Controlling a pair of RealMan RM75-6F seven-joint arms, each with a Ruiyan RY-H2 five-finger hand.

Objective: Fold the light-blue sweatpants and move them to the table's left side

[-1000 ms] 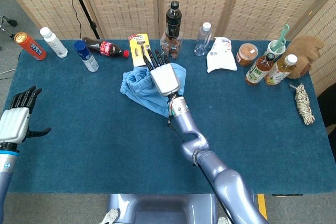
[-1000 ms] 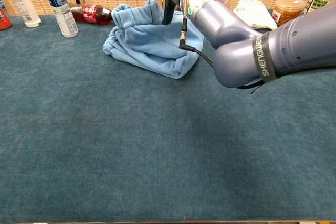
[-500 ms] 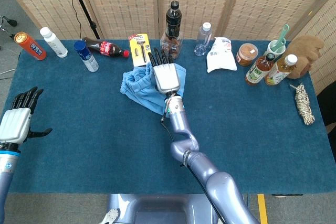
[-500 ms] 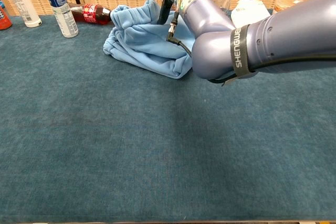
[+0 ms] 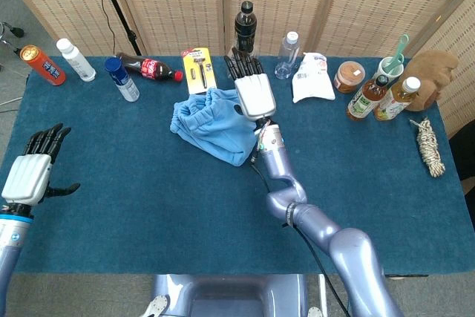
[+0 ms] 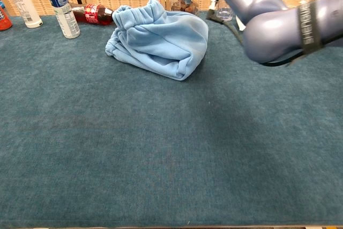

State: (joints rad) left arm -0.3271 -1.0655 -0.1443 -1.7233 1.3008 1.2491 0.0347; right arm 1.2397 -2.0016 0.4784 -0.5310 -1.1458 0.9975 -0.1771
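The light-blue sweatpants (image 5: 210,127) lie in a bunched, roughly folded heap at the far middle of the blue table (image 5: 133,206); the chest view shows them as a rounded bundle (image 6: 156,38) with the elastic waistband on top. My right hand (image 5: 251,88) hovers flat with fingers stretched out over the heap's far right corner, holding nothing. Its arm (image 6: 268,14) crosses the upper right of the chest view, where the hand itself is cut off. My left hand (image 5: 33,169) is open with fingers apart at the table's left edge, far from the cloth.
Along the back edge stand a red can (image 5: 41,64), a white bottle (image 5: 76,59), a blue-capped bottle (image 5: 121,79), a lying cola bottle (image 5: 150,69), a yellow razor pack (image 5: 197,69), a dark bottle (image 5: 245,29), a clear bottle (image 5: 286,55) and a white pouch (image 5: 310,78). A rope (image 5: 429,146) lies at right.
My right hand has lifted off the sweatpants and moved right and toward the back edge, leaving the heap uncovered. The left hand has drifted slightly.
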